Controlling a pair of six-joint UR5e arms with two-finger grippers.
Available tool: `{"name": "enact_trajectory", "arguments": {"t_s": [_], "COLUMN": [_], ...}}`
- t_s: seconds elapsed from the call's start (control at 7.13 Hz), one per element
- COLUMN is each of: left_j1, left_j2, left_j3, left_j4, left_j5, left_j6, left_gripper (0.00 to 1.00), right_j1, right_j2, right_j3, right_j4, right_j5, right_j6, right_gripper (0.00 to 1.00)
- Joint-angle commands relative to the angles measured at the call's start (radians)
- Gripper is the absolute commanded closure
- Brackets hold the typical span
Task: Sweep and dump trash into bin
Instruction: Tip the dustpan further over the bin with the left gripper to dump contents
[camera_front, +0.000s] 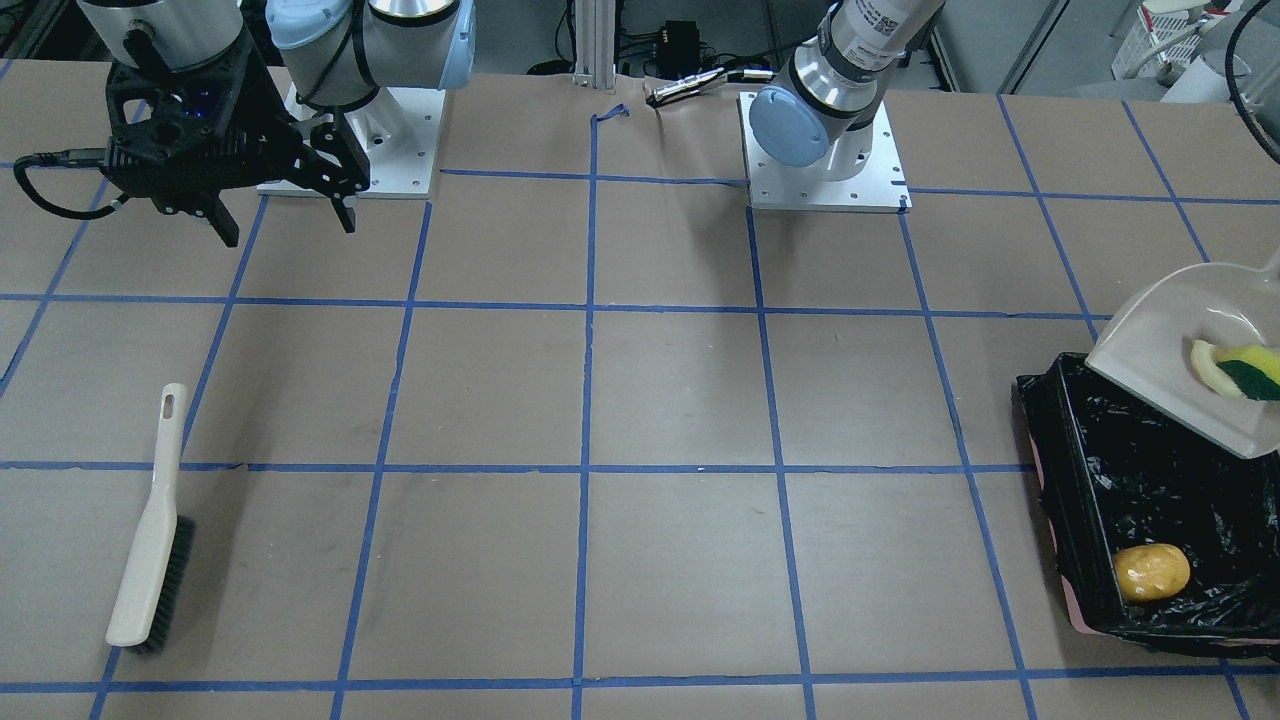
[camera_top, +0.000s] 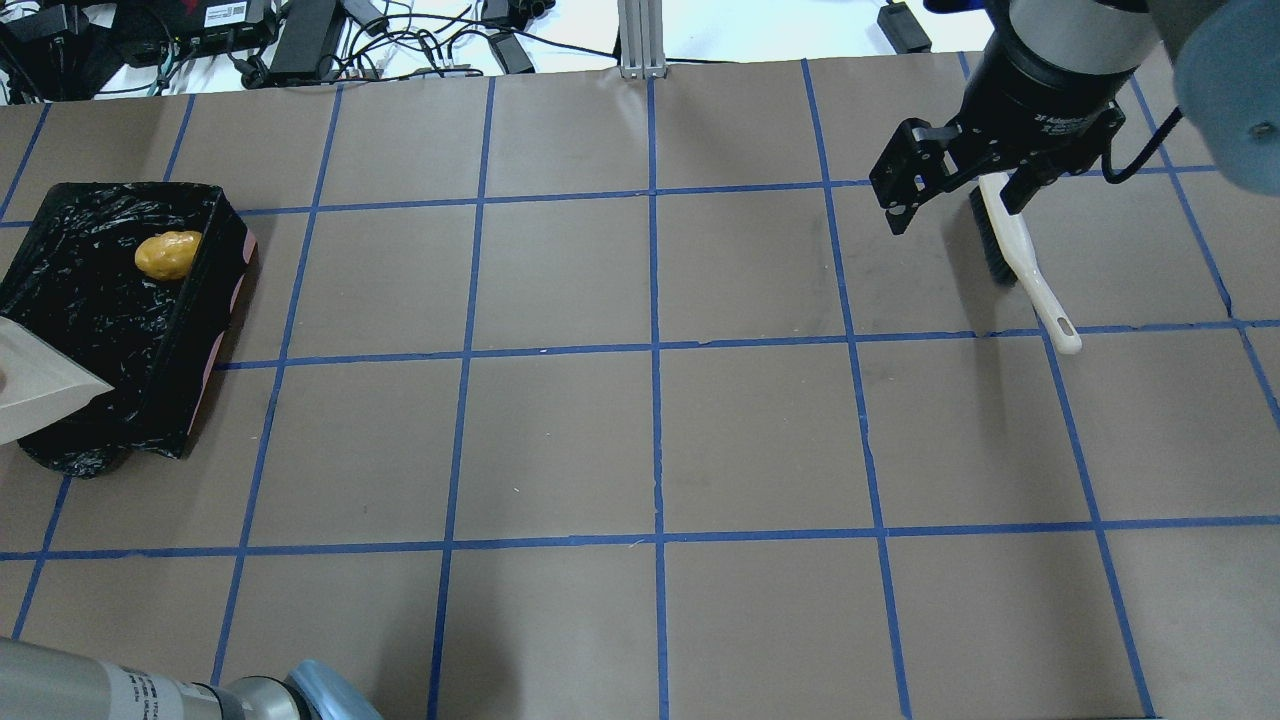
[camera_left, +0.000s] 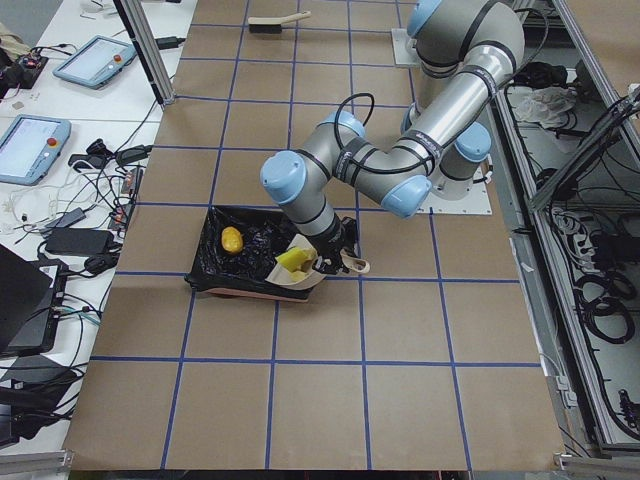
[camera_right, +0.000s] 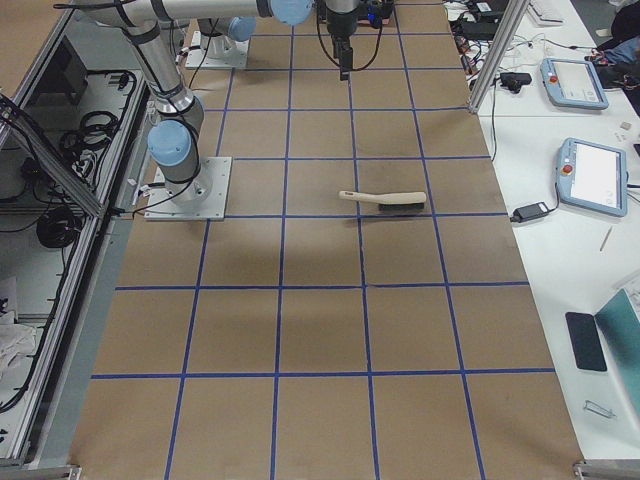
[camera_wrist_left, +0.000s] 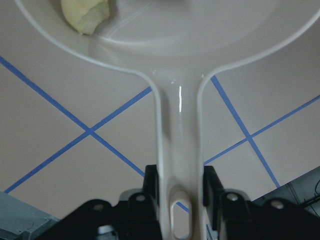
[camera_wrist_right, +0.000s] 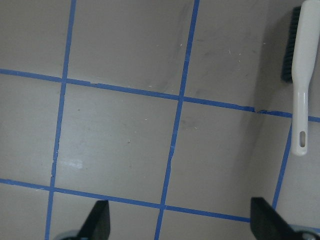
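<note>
My left gripper (camera_wrist_left: 180, 187) is shut on the handle of the beige dustpan (camera_front: 1170, 360), which hangs tilted over the near end of the black-lined bin (camera_front: 1075, 500). The yellow sponge with a green side (camera_front: 1255, 375) and the pale cream foam scrap (camera_front: 1208, 365) lie in the pan. The foam scrap also shows in the left wrist view (camera_wrist_left: 85, 15). The brown-yellow potato-like lump (camera_front: 1152, 572) lies inside the bin (camera_top: 215, 320). My right gripper (camera_front: 285, 215) is open and empty, raised above the table far from the bin.
A white hand brush with black bristles (camera_front: 150, 530) lies flat on the table beside my right gripper (camera_top: 955, 195), and also shows in the right wrist view (camera_wrist_right: 300, 75). Both arm bases stand on white plates (camera_front: 825, 185). Blue tape lines grid the brown table.
</note>
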Motion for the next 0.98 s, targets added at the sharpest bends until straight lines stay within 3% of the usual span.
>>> {"name": "enact_trajectory", "arguments": {"t_s": [0.0, 0.56, 0.84], "left_j1": [-0.04, -0.069, -0.136], "left_j2": [0.016, 0.012, 0.016], "left_j3": [0.004, 0.044, 0.049], "left_j4": [-0.026, -0.071, -0.074], "left_j5": [0.036, 0.065, 0.142], "left_j6": [-0.049, -0.06, -0.06], "left_gripper": [1.0, 1.0, 1.0], "right_j1": [-0.003, -0.001, -0.003], "right_j2": [-0.003, -0.026, -0.027], "right_j3": [0.0, 0.008, 0.008], "right_j4": [0.007, 0.007, 0.009], "right_j5": [-0.059, -0.054, -0.056], "right_j6": [0.001, 0.013, 0.014], "right_gripper": [0.0, 0.0, 0.0]}}
